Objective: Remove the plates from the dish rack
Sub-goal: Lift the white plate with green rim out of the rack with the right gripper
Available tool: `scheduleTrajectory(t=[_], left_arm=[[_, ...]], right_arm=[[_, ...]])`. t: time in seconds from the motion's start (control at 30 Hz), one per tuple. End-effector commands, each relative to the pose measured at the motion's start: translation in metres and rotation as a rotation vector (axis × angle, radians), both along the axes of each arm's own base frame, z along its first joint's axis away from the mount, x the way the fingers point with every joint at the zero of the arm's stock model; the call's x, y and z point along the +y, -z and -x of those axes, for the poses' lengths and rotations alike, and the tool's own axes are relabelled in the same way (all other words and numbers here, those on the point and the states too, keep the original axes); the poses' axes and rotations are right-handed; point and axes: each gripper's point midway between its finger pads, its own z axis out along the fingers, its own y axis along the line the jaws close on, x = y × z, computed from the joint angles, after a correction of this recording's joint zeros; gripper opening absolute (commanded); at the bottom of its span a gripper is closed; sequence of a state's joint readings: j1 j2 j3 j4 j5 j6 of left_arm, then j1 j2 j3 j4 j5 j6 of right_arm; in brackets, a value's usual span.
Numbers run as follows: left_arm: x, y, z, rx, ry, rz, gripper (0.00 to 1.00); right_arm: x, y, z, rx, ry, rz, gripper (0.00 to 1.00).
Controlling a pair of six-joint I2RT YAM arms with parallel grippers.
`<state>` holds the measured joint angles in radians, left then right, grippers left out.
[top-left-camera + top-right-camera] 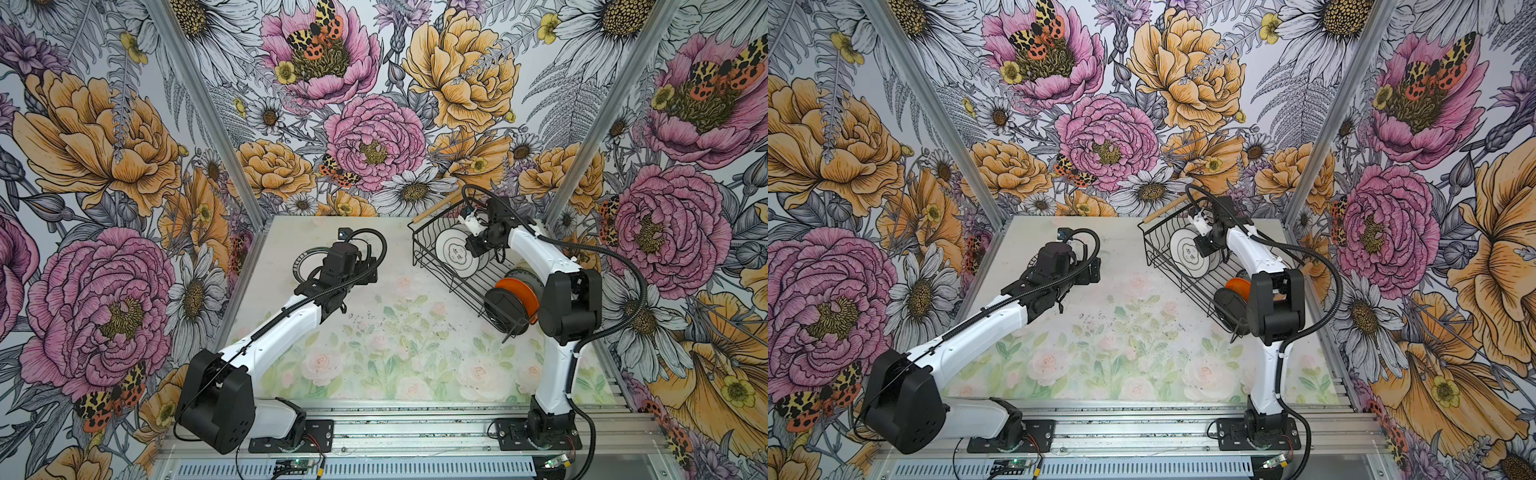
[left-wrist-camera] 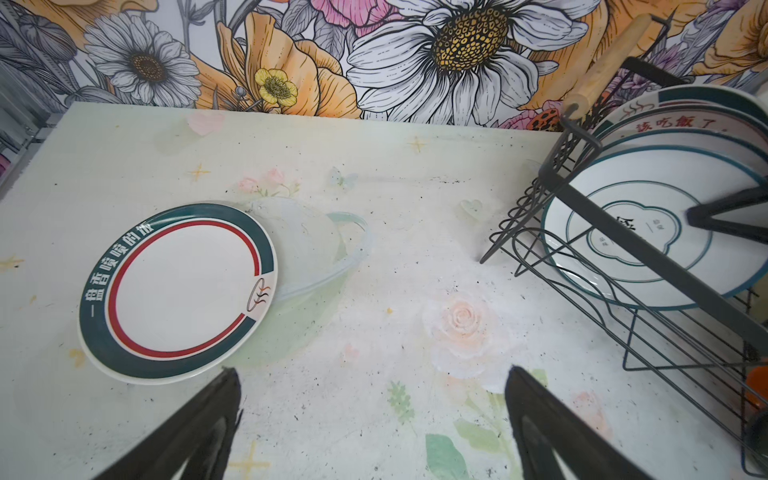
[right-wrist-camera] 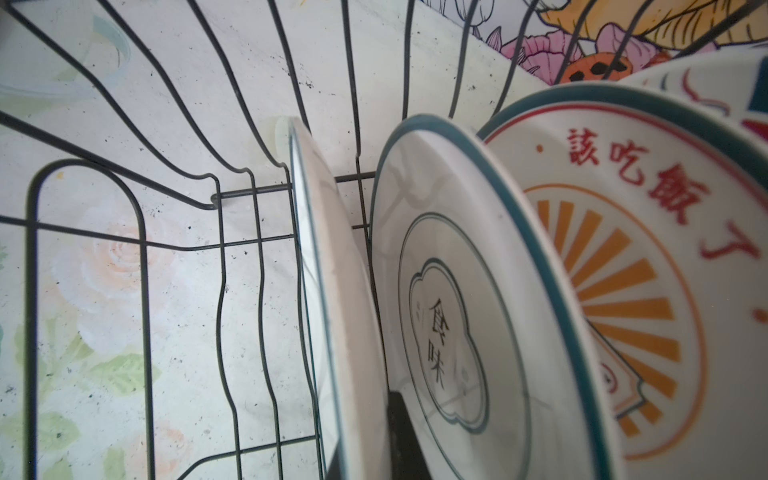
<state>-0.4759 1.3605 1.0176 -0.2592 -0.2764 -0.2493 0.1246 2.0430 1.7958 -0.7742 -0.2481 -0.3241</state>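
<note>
The rectangular black wire dish rack (image 1: 424, 249) (image 1: 1154, 249) with two light wooden rod handles stood on the pale tabletop (image 1: 395, 332) printed with roses, on the right arm's side, and it was the only container in the scene. Inside it the plates stood on edge in two groups, with bare wires between them. At the end of the rack nearest the back wall there was a row of four. First came the white round front plate (image 1: 455, 253) (image 2: 615, 266) (image 3: 345, 332) with a thin teal rim and a cloud-shaped emblem. Just behind it stood a second plate (image 3: 453, 332) of the same design, then a white sunburst plate (image 3: 623, 316) with orange rays and red characters, then a fourth plate (image 3: 706, 79) of which only the top edge showed. At the opposite end of the rack stood a plain orange plate (image 1: 517, 291) and, just in front of it, a black plate (image 1: 505, 309). The right gripper (image 1: 475, 246) reached down into the rack and was clenched on the upper rim of the front plate, and one dark finger (image 3: 401, 436) sat in the gap behind that plate. Well apart from the rack, on the left arm's side, a white banded plate (image 2: 174, 291) (image 1: 298, 262) with a broad dark teal border and a red ring lay flat on the tabletop. The left gripper (image 2: 372, 369) hovered near this plate with its jaws spread wide and held nothing.
</note>
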Motion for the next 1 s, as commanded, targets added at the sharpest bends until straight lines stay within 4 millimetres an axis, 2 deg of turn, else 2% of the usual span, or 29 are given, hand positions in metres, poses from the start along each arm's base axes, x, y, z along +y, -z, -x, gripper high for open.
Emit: scheduleTrajectory(t=[0.0,0.13,0.5,0.53,0.67,0.77,0.83,0.87,0.97], left_arm=[[0.011,-0.01,-0.006,-0.025,-0.063,-0.066,0.99],[0.012,-0.01,-0.008,-0.026,-0.074,-0.068,0.99],[0.005,-0.024,-0.008,-0.04,-0.031,-0.049,0.99],[0.006,-0.026,-0.008,-0.041,-0.035,-0.05,0.99],[0.015,-0.037,-0.005,-0.066,-0.088,-0.038,0.99],[0.032,-0.044,-0.003,-0.085,-0.152,0.001,0.99],[0.046,-0.043,-0.002,-0.078,-0.202,0.057,0.99],[0.053,-0.042,-0.002,-0.072,-0.224,0.091,0.99],[0.057,-0.034,-0.002,-0.046,-0.149,0.229,0.99]], right_arm=[[0.006,-0.032,0.0,-0.073,-0.043,-0.028,0.0],[0.004,-0.056,0.001,-0.132,-0.051,-0.011,0.0],[-0.008,-0.147,0.015,-0.355,-0.06,0.056,0.0],[-0.011,-0.16,0.016,-0.398,-0.049,0.069,0.0],[-0.02,-0.237,0.029,-0.728,0.006,0.06,0.0],[-0.025,-0.295,0.053,-0.985,0.057,-0.011,0.0],[-0.029,-0.327,0.072,-1.132,0.106,-0.127,0.0],[-0.029,-0.334,0.077,-1.164,0.115,-0.171,0.0],[-0.029,-0.347,0.092,-1.227,0.181,-0.398,0.0]])
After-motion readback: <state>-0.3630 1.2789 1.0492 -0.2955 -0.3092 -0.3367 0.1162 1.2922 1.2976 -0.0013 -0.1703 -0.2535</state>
